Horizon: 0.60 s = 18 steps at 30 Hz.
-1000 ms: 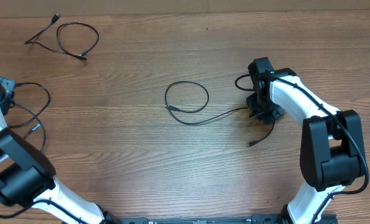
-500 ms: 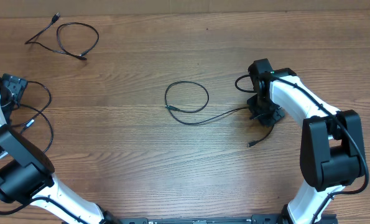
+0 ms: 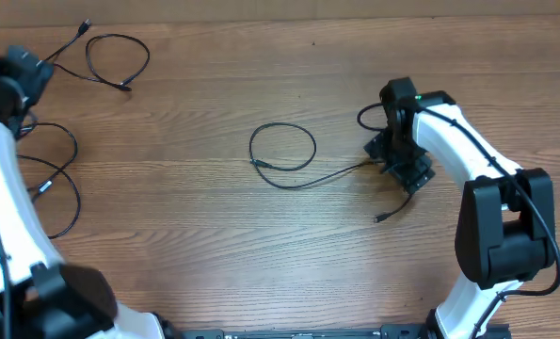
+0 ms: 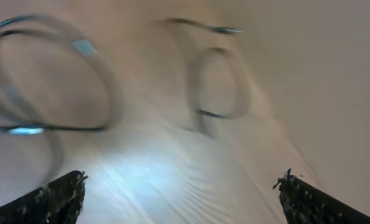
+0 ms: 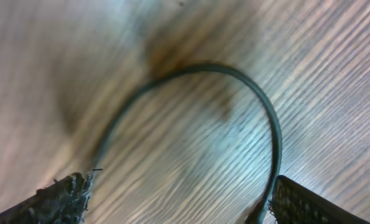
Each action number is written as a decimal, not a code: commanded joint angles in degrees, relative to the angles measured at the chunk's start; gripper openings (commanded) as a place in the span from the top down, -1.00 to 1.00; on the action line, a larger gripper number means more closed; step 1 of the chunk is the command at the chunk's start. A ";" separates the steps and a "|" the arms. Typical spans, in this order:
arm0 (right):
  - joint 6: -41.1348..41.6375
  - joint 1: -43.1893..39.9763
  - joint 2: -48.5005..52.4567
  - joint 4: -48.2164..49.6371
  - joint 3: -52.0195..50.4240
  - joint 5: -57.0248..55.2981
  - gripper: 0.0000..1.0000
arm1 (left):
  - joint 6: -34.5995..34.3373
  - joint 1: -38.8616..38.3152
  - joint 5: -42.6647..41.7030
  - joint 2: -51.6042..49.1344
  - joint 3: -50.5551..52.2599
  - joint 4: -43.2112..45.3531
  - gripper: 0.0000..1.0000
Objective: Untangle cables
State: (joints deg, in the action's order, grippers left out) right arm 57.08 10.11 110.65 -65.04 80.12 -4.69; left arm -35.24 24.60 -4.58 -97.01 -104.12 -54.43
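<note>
As the right claw (image 5: 181, 198) gapes, cable (image 5: 234, 71) arcs beneath.

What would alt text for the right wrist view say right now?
A thin black cable arches over the wooden table, between the jaws of the right pincer, which stand wide open at the frame's lower corners. The picture is slightly blurred.

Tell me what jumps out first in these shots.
The middle cable draws the eye: it loops at the centre of the wooden table, and its tail runs right to the right pincer, whose jaws stand open with the cord arching between them. Two others lie apart from it: the corner cable at the far left, and the edge cable looping along the left side.
</note>
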 commanded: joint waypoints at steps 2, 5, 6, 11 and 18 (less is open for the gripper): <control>-1.66 -0.48 -3.98 -5.25 6.58 -1.88 -0.96 | 4.63 -9.25 -1.36 1.66 -0.79 -0.33 -0.99; -1.66 -0.57 -7.69 -9.94 8.87 -4.17 -1.00 | 7.10 -15.34 -1.42 0.74 -0.72 -1.27 -0.99; -1.68 -0.61 -9.44 -10.97 9.01 -4.28 -1.00 | 7.45 -17.46 -1.46 0.48 -0.72 -1.60 -0.99; -1.66 -2.60 -19.37 -15.58 9.01 -4.28 -1.00 | 13.73 -27.93 -1.46 -0.66 -0.72 -2.36 -1.00; -1.66 -6.86 -31.04 -20.11 9.01 -4.26 -1.00 | 27.17 -42.14 -1.40 -4.85 -0.61 -2.73 -0.99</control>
State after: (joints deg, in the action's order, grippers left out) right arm 55.61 4.40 82.50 -84.38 87.72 -8.01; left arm -16.47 -13.82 -5.63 -99.31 -104.75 -57.08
